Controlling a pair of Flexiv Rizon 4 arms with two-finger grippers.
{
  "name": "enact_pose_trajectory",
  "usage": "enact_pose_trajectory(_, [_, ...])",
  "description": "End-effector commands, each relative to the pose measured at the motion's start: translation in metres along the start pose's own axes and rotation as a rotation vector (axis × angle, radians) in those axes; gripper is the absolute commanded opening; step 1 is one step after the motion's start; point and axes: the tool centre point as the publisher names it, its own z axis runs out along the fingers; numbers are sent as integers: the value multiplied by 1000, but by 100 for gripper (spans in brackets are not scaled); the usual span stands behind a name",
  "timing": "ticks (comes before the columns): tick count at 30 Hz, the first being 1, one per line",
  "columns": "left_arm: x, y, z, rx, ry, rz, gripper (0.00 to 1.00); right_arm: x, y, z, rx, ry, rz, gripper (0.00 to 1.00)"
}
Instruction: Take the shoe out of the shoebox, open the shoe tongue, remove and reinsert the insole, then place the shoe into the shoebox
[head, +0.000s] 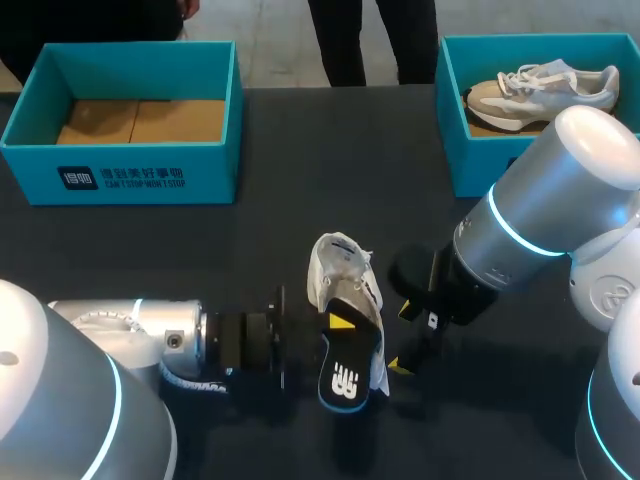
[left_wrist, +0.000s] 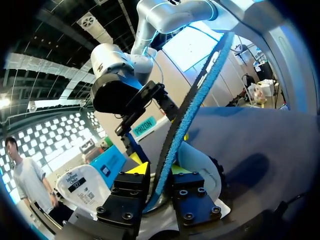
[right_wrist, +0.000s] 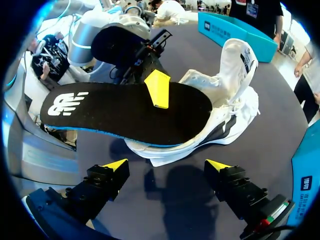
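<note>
Head view puts your left gripper (head: 340, 325) at the middle of the table (head: 250, 240), clamped on the black insole (head: 345, 378), which juts from the white shoe (head: 345, 270) towards the near edge. The left wrist view confirms the grasp: the insole runs edge-on between both yellow-tipped fingers, pinched from two sides, its blue rim facing the camera. The shoe rests on the table, well apart from both boxes. Your right gripper (head: 402, 338) sits just beside the shoe on its right, released, with its fingers spread wide. In the right wrist view they hang over bare table, with the insole and shoe just ahead. Whether the insole's far end is tucked inside the shoe you probably can't settle from these angles. The teal shoebox (head: 130, 175) at far left shows its cardboard floor. The second teal box (head: 470, 150) at far right holds another shoe (head: 545, 88).
</note>
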Motion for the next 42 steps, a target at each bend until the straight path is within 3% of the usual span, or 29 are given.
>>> enact_pose_trajectory(1, [1, -3, 0, -2, 4, 4, 29, 2, 0, 0, 2, -4, 1, 100])
enact_pose_trajectory(13, [1, -11, -2, 5, 11, 29, 28, 2, 0, 0, 2, -4, 1, 100])
enact_pose_trajectory(15, [1, -11, -2, 5, 11, 30, 18, 2, 0, 0, 2, -4, 1, 100])
enact_pose_trajectory(16, [1, -11, -2, 5, 10, 30, 2, 2, 0, 0, 2, -4, 1, 100])
enact_pose_trajectory(17, [1, -11, -2, 7, 8, 28, 0, 2, 0, 0, 2, -4, 1, 100])
enact_pose_trajectory(42, [-8, -44, -13, 164, -63, -62, 0, 2, 0, 0, 2, -4, 1, 100])
